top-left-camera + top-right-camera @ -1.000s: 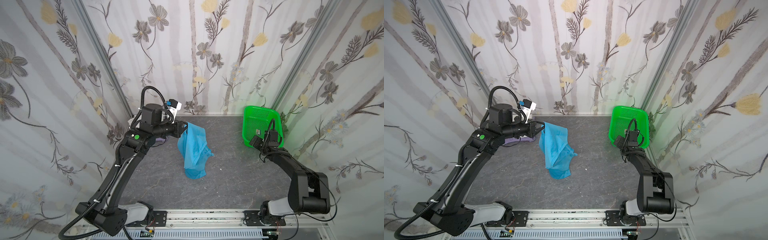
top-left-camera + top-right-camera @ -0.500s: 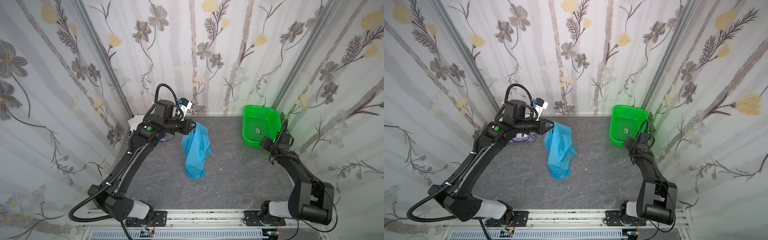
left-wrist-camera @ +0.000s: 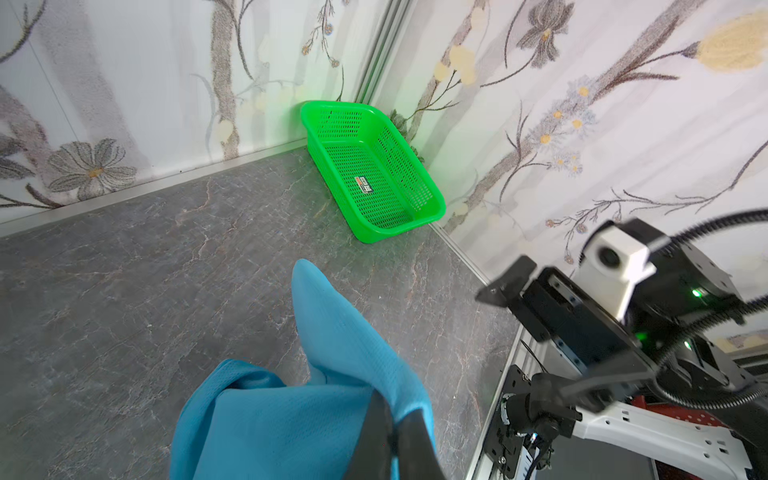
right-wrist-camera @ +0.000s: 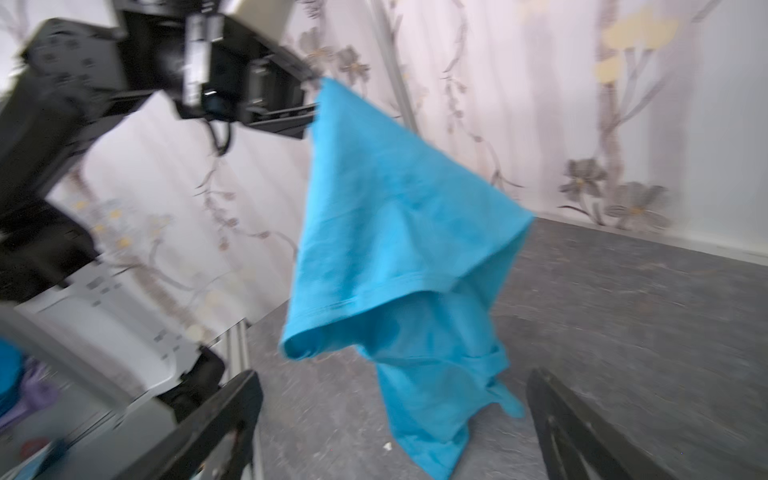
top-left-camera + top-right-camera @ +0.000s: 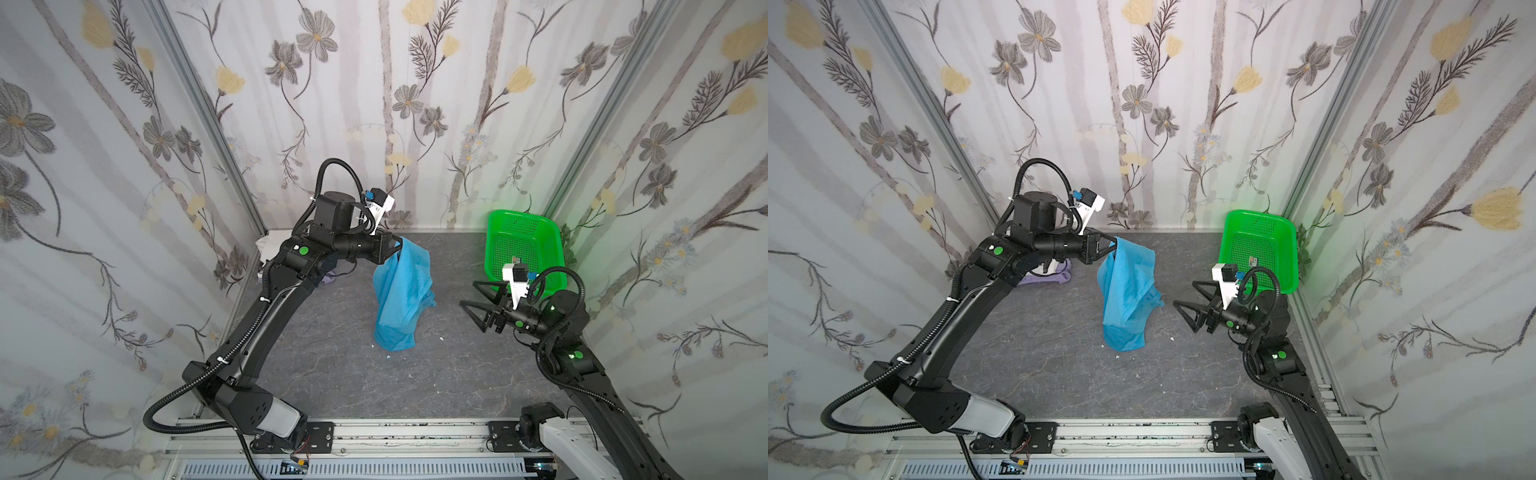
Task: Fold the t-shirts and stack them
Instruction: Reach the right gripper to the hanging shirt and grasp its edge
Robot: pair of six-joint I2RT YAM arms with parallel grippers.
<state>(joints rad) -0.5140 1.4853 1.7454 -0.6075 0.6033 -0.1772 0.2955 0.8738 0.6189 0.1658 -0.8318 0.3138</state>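
The basket (image 5: 519, 245) sits behind the right tool (image 5: 468, 294), which is wide open and empty. The left tool (image 5: 398, 246) pinches the blue shirt (image 5: 401, 299), which hangs below it over the surface (image 5: 332, 374).

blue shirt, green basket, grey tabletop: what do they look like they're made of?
Teal-blue t-shirt: soft knit cloth, matte; it hangs in limp folds and shows a stitched hem.
Green perforated basket: moulded plastic, slightly glossy, rigid with rows of small holes.
Dark grey tabletop: stone-look veined surface, matte; could be laminate or a printed mat, can't tell.
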